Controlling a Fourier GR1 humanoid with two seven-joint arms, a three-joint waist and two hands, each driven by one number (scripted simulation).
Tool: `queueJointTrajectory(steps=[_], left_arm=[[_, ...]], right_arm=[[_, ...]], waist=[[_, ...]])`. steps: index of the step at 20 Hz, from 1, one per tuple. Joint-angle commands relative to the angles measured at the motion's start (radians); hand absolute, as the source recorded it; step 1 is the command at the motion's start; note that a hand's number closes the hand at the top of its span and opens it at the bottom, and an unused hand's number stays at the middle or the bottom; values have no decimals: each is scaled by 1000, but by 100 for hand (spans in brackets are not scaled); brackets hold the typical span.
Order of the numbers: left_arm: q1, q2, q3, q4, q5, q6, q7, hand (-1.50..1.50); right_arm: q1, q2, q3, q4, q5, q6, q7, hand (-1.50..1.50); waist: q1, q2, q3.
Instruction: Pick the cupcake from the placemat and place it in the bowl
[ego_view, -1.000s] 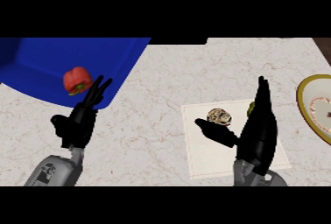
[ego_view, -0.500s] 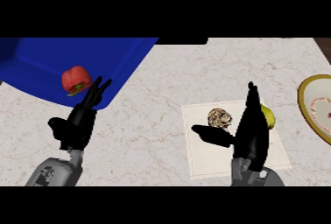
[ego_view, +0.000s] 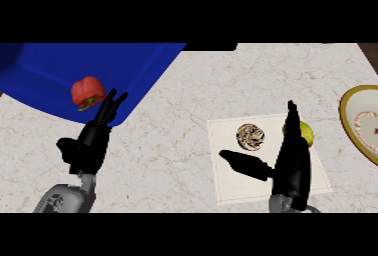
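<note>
**Pale marble counter, cupcake on the placemat, right hand beside it**

Pale beige marble with thin brown veins makes up the counter top (ego_view: 192, 90), which fills most of the frame. A large blue curved surface (ego_view: 81, 70) covers the upper left, and a red bell pepper (ego_view: 87, 93) lies on it near its lower edge. At the right edge of the frame sits a cream round bowl with a gold rim (ego_view: 362, 122), only partly in view. A white square placemat (ego_view: 236, 185) lies right of centre in the lower half.

The small round cupcake with brown and white swirled top (ego_view: 251, 136) sits on the upper part of the placemat. A yellow-green round fruit (ego_view: 306, 133) shows just right of it, partly hidden by the right hand. Open counter lies between the placemat and the bowl, and a broad bare stretch runs across the middle of the frame.

The black right hand (ego_view: 291, 162) stands edge-on over the placemat, fingers straight and pointing up the frame, thumb spread left below the cupcake, holding nothing. The black left hand (ego_view: 88, 147) rests at the lower left, fingers straight, tips near the pepper.
</note>
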Motion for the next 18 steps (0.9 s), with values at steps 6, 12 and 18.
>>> queueJointTrajectory(steps=[6, 12, 18], left_arm=[[-13, -22, 61, 35, -13, -47, -5, 0], [20, -47, 51, -56, -45, -54, 56, 0], [-30, -77, 83, 20, -93, -70, 42, 0]], right_arm=[[53, 1, 68, 66, -46, -222, -4, -150], [36, 1, 9, 143, -170, -242, -111, -150], [76, 1, 27, 198, -236, -317, -226, -150]], waist=[[0, 1, 0], [2, 0, 0], [-1, 1, 0]])
